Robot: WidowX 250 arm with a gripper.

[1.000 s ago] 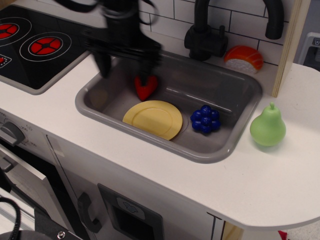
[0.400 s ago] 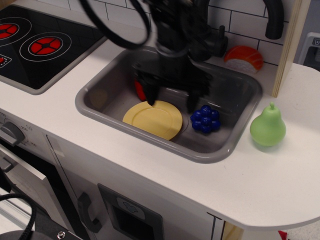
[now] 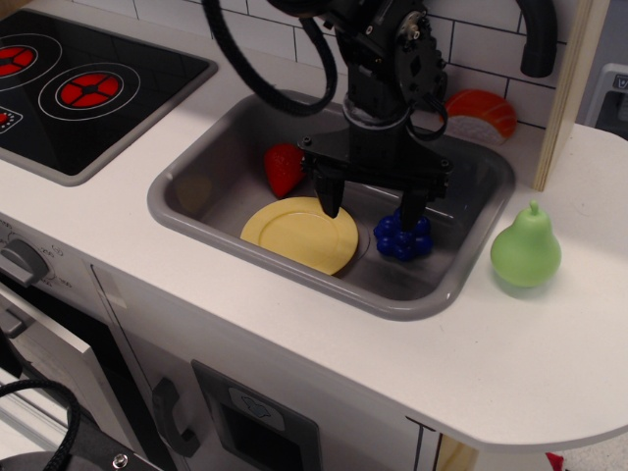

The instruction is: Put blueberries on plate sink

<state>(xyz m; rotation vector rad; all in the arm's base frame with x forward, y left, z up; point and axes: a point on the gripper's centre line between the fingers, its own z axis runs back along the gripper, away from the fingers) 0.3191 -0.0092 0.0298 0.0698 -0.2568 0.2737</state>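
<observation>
The blueberries (image 3: 402,240), a dark-blue cluster, lie on the floor of the grey sink (image 3: 294,277), just right of the pale-yellow plate (image 3: 299,234). My black gripper (image 3: 372,209) hangs open over the sink between plate and berries. Its left fingertip (image 3: 332,204) is over the plate's right edge. Its right fingertip (image 3: 411,214) is over the top of the berries and hides part of them. Nothing is held.
A red strawberry (image 3: 285,169) lies in the sink behind the plate. A green pear (image 3: 526,248) stands on the white counter to the right. A sushi piece (image 3: 480,114) and black faucet (image 3: 536,34) are at the back. The black stovetop (image 3: 88,88) is at the left.
My gripper has moved right across the sink, from over the strawberry to between the plate and the blueberries. The strawberry is now uncovered. Plate and berries have not moved.
</observation>
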